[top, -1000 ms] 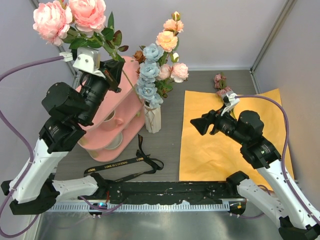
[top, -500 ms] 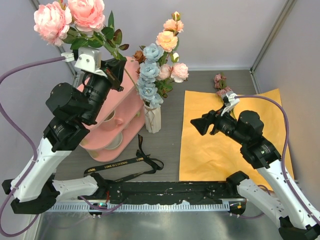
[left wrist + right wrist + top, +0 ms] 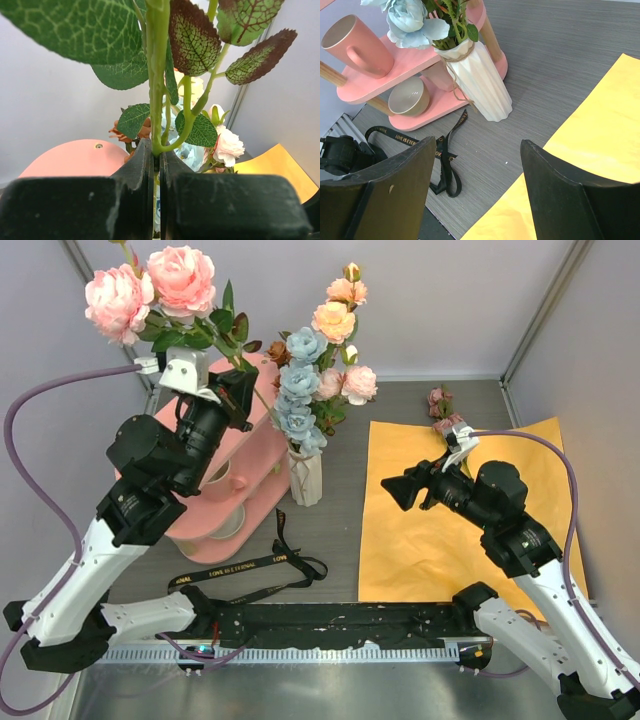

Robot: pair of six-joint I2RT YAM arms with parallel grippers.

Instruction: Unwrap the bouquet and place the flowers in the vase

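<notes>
My left gripper is shut on the green stem of two big pink roses, held high over the pink shelf, left of the vase. The white ribbed vase stands on the table with pale blue, peach and pink flowers in it. The bouquet's orange paper lies flat and open at the right. A dusky mauve flower lies at its far edge. Above the paper's left part my right gripper hangs open and empty, facing the vase.
A pink three-tier shelf with a cup and a bowl stands left of the vase. The black printed ribbon lies loose on the table in front of it. Grey walls close in the left, back and right.
My left arm has moved the pink roses only a little. The right arm has not moved.
</notes>
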